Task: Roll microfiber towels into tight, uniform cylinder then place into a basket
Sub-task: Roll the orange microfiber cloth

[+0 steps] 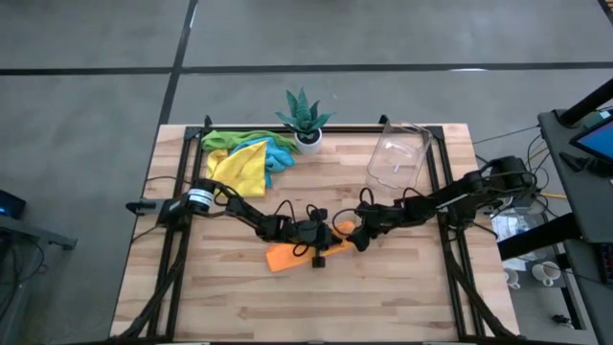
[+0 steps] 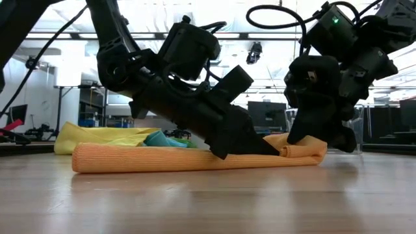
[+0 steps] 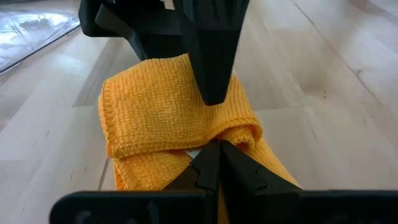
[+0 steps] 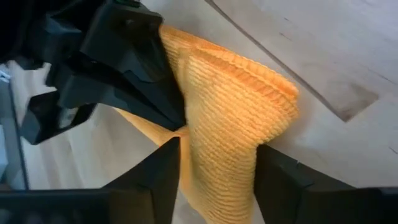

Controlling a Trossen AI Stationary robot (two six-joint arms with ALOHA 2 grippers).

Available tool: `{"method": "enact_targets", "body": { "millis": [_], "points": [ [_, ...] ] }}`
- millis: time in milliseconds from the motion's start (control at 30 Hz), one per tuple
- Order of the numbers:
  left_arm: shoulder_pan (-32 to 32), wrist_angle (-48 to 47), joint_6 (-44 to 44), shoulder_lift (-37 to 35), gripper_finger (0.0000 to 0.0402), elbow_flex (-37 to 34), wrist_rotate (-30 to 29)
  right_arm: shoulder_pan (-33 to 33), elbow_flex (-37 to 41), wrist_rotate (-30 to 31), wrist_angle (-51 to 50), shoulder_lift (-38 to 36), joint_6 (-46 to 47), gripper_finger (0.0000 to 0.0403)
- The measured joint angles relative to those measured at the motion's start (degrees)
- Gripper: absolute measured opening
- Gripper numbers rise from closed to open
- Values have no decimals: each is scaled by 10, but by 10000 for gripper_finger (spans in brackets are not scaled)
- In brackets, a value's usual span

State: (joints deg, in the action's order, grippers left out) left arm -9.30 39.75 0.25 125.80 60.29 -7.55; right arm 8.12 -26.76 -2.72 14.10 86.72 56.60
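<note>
An orange towel (image 1: pixel 287 256) lies on the wooden table as a long, partly rolled strip, with its right end folded over (image 3: pixel 168 106). My left gripper (image 1: pixel 330 240) is shut, and its tips rest on the strip just behind that fold. My right gripper (image 1: pixel 359 233) comes from the table's right and has the folded end (image 4: pixel 230 124) between its two fingers. Green, yellow and light blue towels (image 1: pixel 244 158) lie heaped at the far left. The clear basket (image 1: pixel 397 158) stands at the far right. My left gripper presses its shut fingertips (image 3: pixel 214 158) down on the orange towel just behind the folded end (image 3: pixel 245 134). It slants down from the table's left, along the strip. The towel lies flat on the table beneath it. My right gripper holds the towel's folded right end (image 4: pixel 217 168) between its two fingers (image 4: pixel 158 177); the thick fold of several layers fills the gap. The fingers slant down from the table's right. The end rests on the table.
A green spiky plant in a white pot (image 1: pixel 306 125) stands at the far edge between the towel heap and the basket. A black frame runs along the table's sides. Bare wood lies in front of the orange towel toward the near edge (image 1: pixel 306 307).
</note>
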Motion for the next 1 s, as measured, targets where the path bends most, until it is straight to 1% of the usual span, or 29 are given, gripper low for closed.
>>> {"method": "enact_targets", "body": {
  "millis": [300,467,600,733,800,900,1000],
  "points": [
    [0,-3,1,0,0,0,10,0,3,13,-7,0,-4,66],
    [-1,7,20,-9,0,-2,13,0,2,16,-22,0,-20,22],
    [-5,-8,43,-32,0,-4,21,0,2,19,-69,-11,-25,16],
    [-4,-8,57,-54,0,-3,15,1,3,28,-151,-52,-26,15],
    [-2,-9,57,-53,0,-3,11,1,2,37,-205,-82,-25,15],
    [1,-5,57,-49,0,-2,-2,1,-11,62,-312,-123,-13,14],
    [6,-4,57,-41,0,4,-5,1,-34,85,-406,-148,-1,14]
  ]
}}
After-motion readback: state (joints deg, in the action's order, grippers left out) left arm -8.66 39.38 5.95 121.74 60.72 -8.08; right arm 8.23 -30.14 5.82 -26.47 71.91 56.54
